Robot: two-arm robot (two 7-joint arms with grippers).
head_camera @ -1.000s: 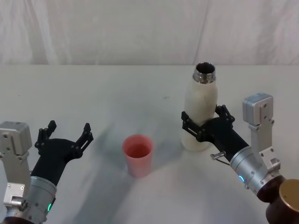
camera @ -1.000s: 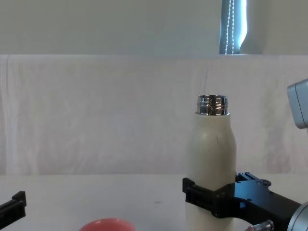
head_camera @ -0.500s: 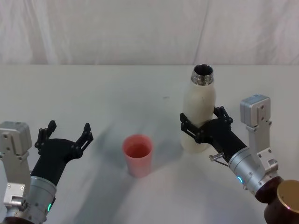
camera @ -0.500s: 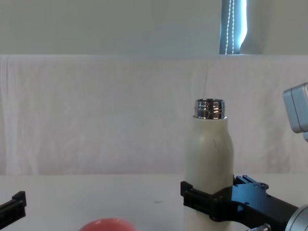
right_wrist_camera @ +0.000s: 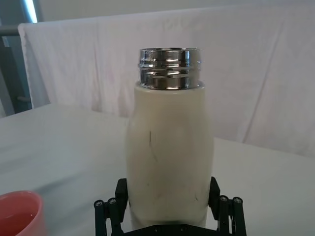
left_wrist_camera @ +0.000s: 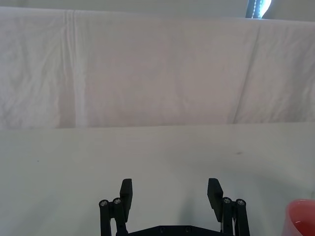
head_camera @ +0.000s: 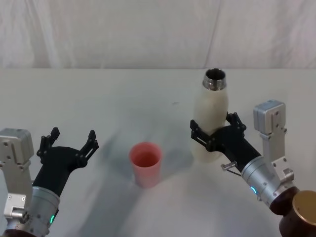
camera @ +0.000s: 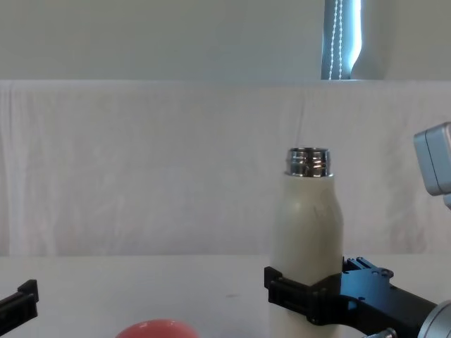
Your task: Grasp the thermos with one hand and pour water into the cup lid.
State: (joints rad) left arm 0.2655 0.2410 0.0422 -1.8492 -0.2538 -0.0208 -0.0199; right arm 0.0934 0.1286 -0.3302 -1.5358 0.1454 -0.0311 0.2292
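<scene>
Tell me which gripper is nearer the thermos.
Right. The right gripper is around the lower body of the thermos. The left gripper hangs open well off to the thermos's left, beyond the cup lid.

Two black skeletal grippers, left gripper (head_camera: 67,141) and right gripper (head_camera: 214,129), with linked fingers and small round pivot screws, on silver ribbed wrist cylinders with green and blue indicator lights, grey boxy camera housings alongside, and a brown-and-gold rounded joint at the right arm's base.

Upright uncapped cream thermos (head_camera: 211,118), pink cup lid near its left
</scene>
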